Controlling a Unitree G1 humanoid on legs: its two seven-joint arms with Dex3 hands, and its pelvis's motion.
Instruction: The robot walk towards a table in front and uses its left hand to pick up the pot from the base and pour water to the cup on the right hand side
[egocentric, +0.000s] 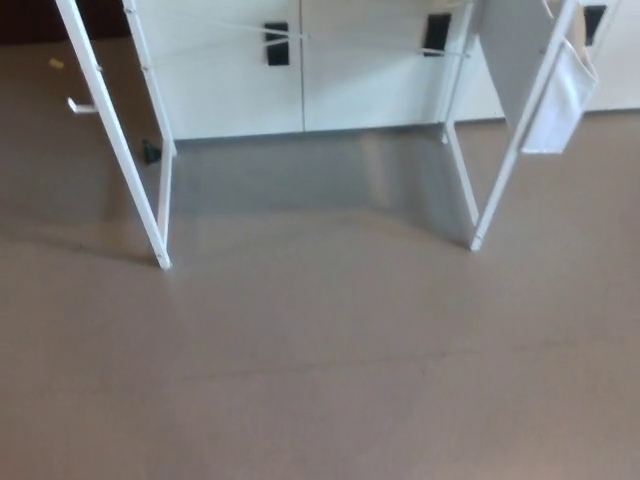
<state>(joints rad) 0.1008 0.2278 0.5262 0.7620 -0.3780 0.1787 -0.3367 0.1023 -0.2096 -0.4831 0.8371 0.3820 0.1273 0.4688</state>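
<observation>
Two legs: only the white legs of the counter show, the left leg (115, 140) at about ten o'clock and the right leg (515, 140) at about two o'clock, both slanting down to feet on the floor (320, 380).
Step in hand: the walk toward the counter, as I judge it; nothing of the reaching or pouring can start from here.
Left hand: out of frame, so I cannot tell whether its fingers are apart or together.
Right hand: also out of frame, same doubt.
Pot, base and cup: none of them visible; they presumably sit on the counter top, which lies above the upper edge at twelve o'clock.
Next move: likely more steps forward, squarely between the two legs, until the top and the things on it come into sight for the left hand.
Behind the legs: white cupboard doors (300, 70) with dark handles (277, 44).
Hard to make out: a pale sheet or cloth (555, 100) hangs by the right leg at two o'clock; a small dark object (150, 152) lies on the floor near the left leg, too small to name.
Cut off: the counter top and its upper frame.
</observation>
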